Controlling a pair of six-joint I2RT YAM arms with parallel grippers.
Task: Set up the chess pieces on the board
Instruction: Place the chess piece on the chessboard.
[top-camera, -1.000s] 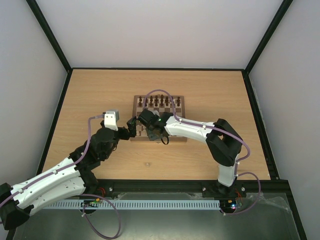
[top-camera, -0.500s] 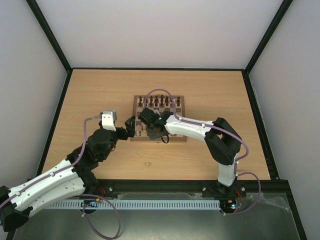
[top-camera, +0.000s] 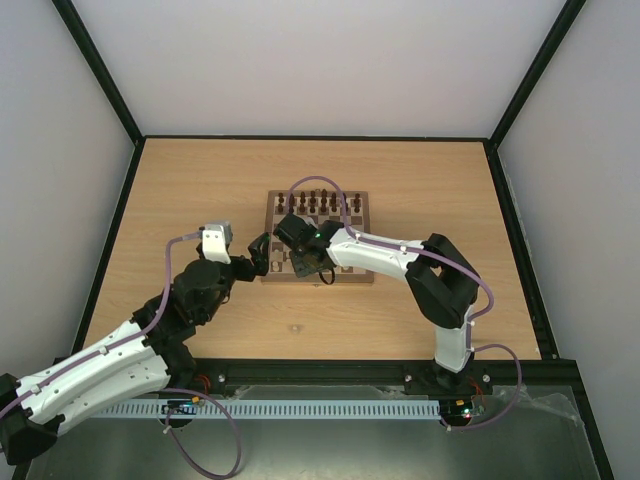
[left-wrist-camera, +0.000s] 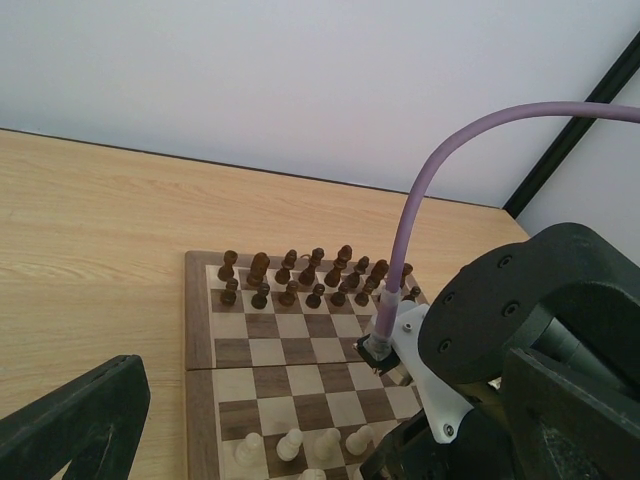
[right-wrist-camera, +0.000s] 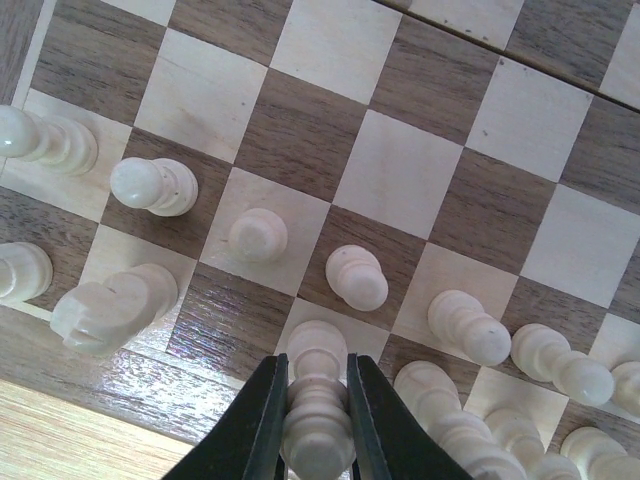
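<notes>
The board (top-camera: 368, 215) lies mid-table, with dark brown pieces (top-camera: 318, 205) filling its two far rows. Over its near left part, my right gripper (top-camera: 300, 262) points down. Close up, that gripper (right-wrist-camera: 318, 420) is shut on a cream chess piece (right-wrist-camera: 318, 440), whose base stands on a light square of the nearest row. Several more cream chess pieces (right-wrist-camera: 357, 277) stand on the two near rows. The cream pieces at the left stand upright. My left gripper (top-camera: 262, 252) hovers open just off the board's left edge, fingers (left-wrist-camera: 75, 420) wide apart and holding nothing.
Black frame rails (top-camera: 110, 220) and white walls bound the wooden table (top-camera: 180, 190). The right wrist housing (left-wrist-camera: 540, 320) with its purple cable (left-wrist-camera: 410, 220) fills the right of the left wrist view, close to my left gripper.
My left arm has drawn back slightly to the left, still open. The right gripper has shifted a little toward the far left with the cream piece still in it.
</notes>
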